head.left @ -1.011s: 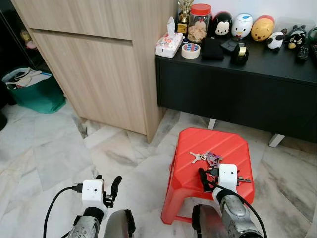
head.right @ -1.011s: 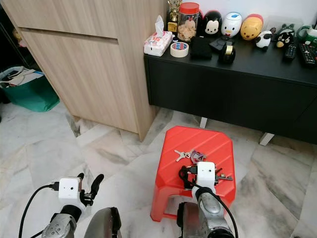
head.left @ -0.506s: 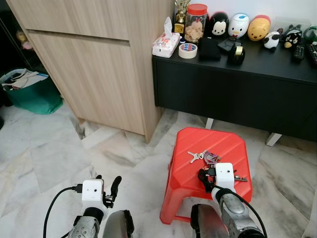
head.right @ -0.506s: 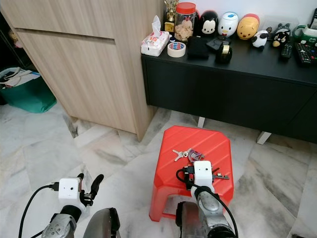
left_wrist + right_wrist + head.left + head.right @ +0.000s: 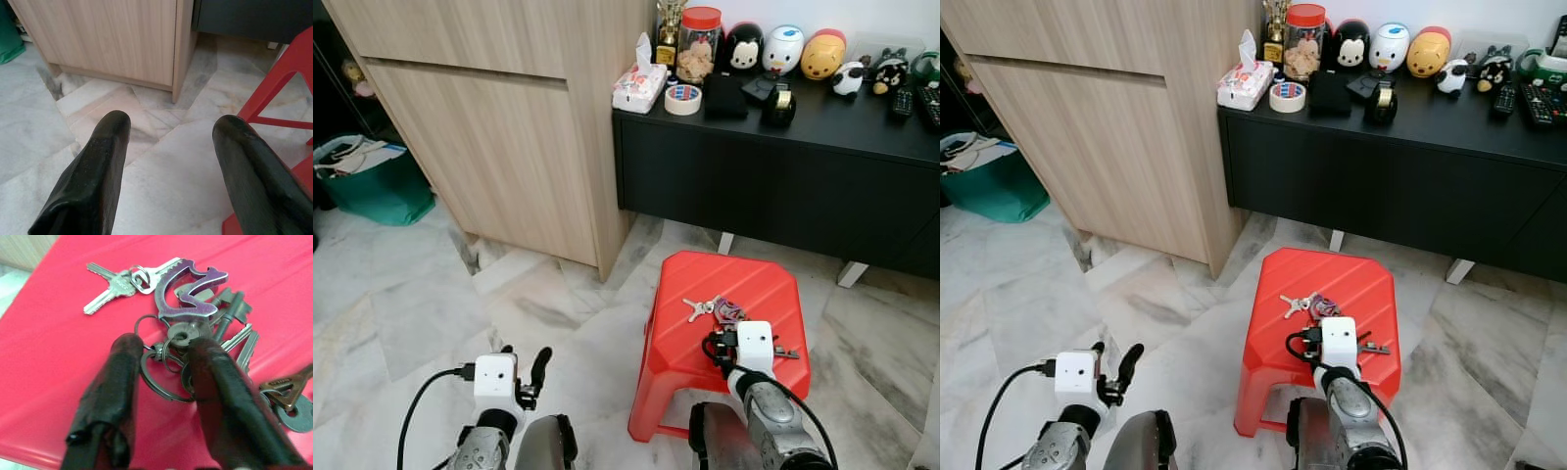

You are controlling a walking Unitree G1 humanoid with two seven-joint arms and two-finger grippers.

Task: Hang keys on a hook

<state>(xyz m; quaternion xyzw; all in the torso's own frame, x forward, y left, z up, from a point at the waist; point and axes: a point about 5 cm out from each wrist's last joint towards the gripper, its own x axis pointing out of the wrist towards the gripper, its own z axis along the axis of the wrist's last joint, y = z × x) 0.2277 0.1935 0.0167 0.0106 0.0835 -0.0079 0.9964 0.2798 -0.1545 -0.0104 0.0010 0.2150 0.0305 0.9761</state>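
Two fingers of the right gripper [image 5: 164, 382] now straddle the keys [image 5: 195, 318] on the red stool [image 5: 744, 284], part-open, gripping nothing (closer than a second ago). Pickup looks imminent.

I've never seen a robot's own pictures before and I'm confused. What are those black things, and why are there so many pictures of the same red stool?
The black things are the robot's fingers. Each silver arm ends in a pincer with two of them.

Two pictures come from the robot's head, like two eyes looking down. They show a red stool on a marble floor, with a bunch of keys lying on it.

The other two come from little cameras on the wrists. The right pincer sits low over the keys, its fingers either side of the key rings, not squeezed shut. The keys rest on the stool, not lifted.

The left pincer is open above the floor, holding nothing, near a wooden cabinet.
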